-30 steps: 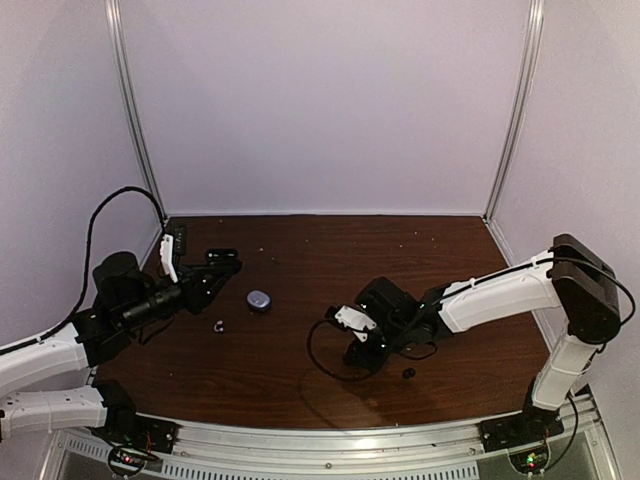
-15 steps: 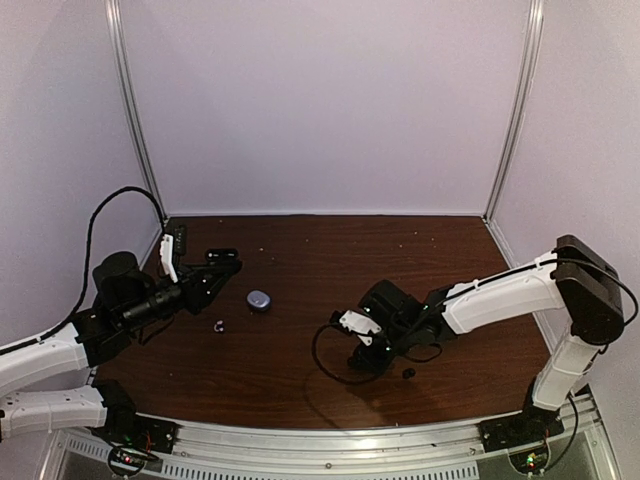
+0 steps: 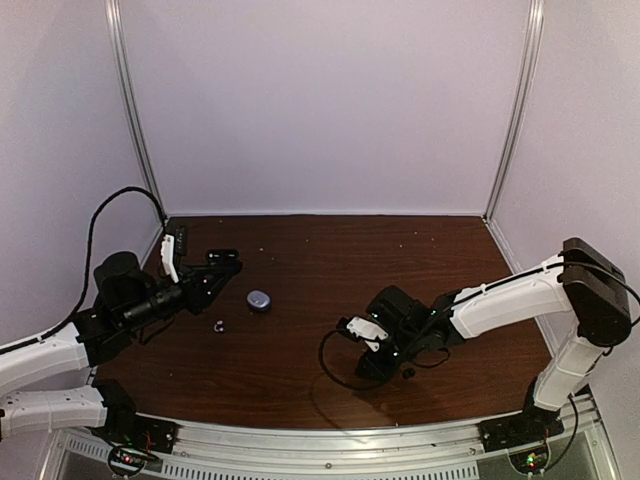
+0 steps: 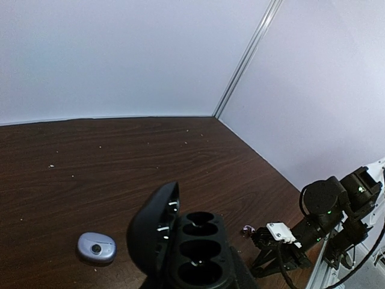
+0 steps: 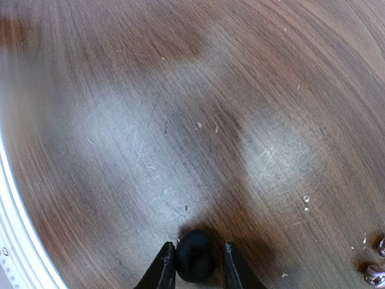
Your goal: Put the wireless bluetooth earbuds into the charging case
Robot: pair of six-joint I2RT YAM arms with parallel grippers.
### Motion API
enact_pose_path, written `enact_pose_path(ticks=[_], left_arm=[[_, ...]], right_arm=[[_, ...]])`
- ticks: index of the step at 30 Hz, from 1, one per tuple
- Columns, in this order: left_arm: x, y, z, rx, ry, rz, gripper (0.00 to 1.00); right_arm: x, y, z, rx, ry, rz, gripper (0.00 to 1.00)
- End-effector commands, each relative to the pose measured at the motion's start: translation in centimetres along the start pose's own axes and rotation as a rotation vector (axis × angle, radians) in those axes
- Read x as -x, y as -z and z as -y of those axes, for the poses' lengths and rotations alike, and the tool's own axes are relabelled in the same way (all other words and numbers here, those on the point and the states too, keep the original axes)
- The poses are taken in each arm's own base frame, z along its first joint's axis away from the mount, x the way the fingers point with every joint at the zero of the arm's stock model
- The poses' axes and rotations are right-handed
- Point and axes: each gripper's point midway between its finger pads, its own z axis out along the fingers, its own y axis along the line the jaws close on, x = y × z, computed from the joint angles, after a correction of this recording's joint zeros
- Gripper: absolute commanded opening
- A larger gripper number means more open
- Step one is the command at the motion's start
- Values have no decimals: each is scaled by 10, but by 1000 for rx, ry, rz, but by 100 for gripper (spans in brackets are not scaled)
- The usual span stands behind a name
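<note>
My left gripper (image 3: 213,270) is shut on a black charging case (image 4: 198,253), whose lid stands open on several empty dark wells. The case hides the fingers in the left wrist view. A black earbud (image 5: 194,256) lies on the table between the fingers of my right gripper (image 5: 198,245). The left finger touches it and a narrow gap shows at the right one. In the top view this earbud (image 3: 408,373) sits at the right gripper's (image 3: 400,370) tip. A shut grey-blue oval case (image 3: 259,299) and a tiny pale-purple earbud (image 3: 218,324) lie near the left gripper.
The brown wooden table (image 3: 330,260) is walled in white at the back and sides. A metal rail (image 3: 350,440) runs along the near edge. The right arm's black cable (image 3: 330,365) loops over the table. The pale-purple earbud shows at the right wrist view's corner.
The right arm has slid toward the near edge and to the right, up to the black earbud, and its jaws have widened a little. The left arm and its case have not moved.
</note>
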Motion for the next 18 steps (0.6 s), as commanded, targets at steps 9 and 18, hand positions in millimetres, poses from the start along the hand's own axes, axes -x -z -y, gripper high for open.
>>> enact_pose_path(ticks=[9,18], left_arm=[[17,1,7,-29,-23,57,0],[17,1,7,-30,-22,58,0]], right_arm=[[9,15,2,-28,12,20,22],[12,16,3,-40,23,21,22]])
